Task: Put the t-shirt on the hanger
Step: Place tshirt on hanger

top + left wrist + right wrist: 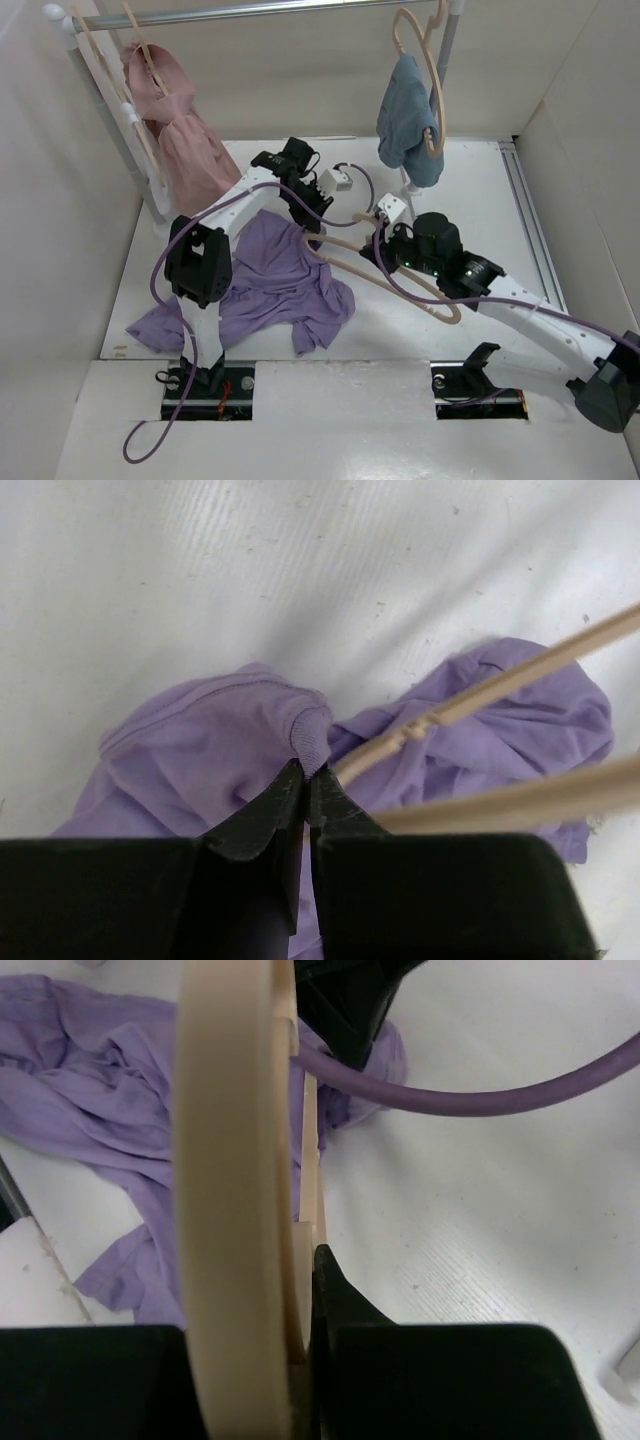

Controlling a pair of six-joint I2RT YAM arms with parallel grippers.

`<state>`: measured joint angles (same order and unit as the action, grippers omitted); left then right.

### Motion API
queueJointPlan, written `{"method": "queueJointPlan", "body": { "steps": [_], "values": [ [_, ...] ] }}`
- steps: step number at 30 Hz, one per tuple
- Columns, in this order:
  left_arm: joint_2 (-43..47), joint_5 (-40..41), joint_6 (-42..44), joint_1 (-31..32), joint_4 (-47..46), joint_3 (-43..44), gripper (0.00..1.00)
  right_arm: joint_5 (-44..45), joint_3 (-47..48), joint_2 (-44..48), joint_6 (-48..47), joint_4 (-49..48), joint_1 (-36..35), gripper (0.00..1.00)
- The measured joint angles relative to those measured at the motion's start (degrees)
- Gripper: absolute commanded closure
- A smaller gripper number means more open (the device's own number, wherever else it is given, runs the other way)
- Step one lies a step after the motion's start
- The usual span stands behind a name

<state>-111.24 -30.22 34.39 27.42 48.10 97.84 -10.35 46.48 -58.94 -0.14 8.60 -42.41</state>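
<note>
Left jaws pinch the t-shirt (190,760) at its collar, right jaws clamp the hanger (230,1160); threading seems in hand, so next the hanger arm must enter the collar.

White counter (480,200) carried the lavender t-shirt (270,285), crumpled & spread out left of centre, one sleeve near front edge.

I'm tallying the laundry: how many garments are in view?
3: the lavender-purple fabric t-shirt crumpled on the white table, a dusty-pink garment hanging at the metal rail's left end, a light-blue garment hanging at its right. None seems hidden.
</note>
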Motion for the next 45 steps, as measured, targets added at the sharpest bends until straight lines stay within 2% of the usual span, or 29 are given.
{"method": "queueJointPlan", "body": {
  "steps": [6,14,20,27,33,40,45],
  "values": [
    [0.9,-0.9,2.3,-0.3,1.7,-0.5,1.0,2.9,0.2,-6.8,0.9,0.4,0.8,1.0],
    [2.3,1.3,4.8,-0.5,2.6,-2.7,1.0,5.1,0.3,-6.2,1.9,0.0,2.0,1.0],
    [2.3,-1.6,2.5,-0.1,0.2,-2.7,1.0,2.7,1.6,-10.3,1.4,-2.9,2.2,1.0],
    [3.9,-4.8,-2.1,-0.2,-2.9,-2.7,1.0,-1.9,1.6,-10.7,3.3,-7.4,4.1,1.0],
    [8.1,-7.5,-3.6,-0.2,-4.1,-0.9,1.0,-3.5,0.9,-11.2,8.2,-15.5,6.0,1.0],
    [13.3,-12.8,-7.8,2.9,-6.3,-0.9,1.0,-6.7,0.9,-18.9,11.9,-32.0,6.0,1.0],
    [14.8,-12.8,-7.1,3.1,-6.3,-0.8,1.0,-8.7,0.7,-19.5,12.9,-35.6,5.6,1.0]
  ]
}}
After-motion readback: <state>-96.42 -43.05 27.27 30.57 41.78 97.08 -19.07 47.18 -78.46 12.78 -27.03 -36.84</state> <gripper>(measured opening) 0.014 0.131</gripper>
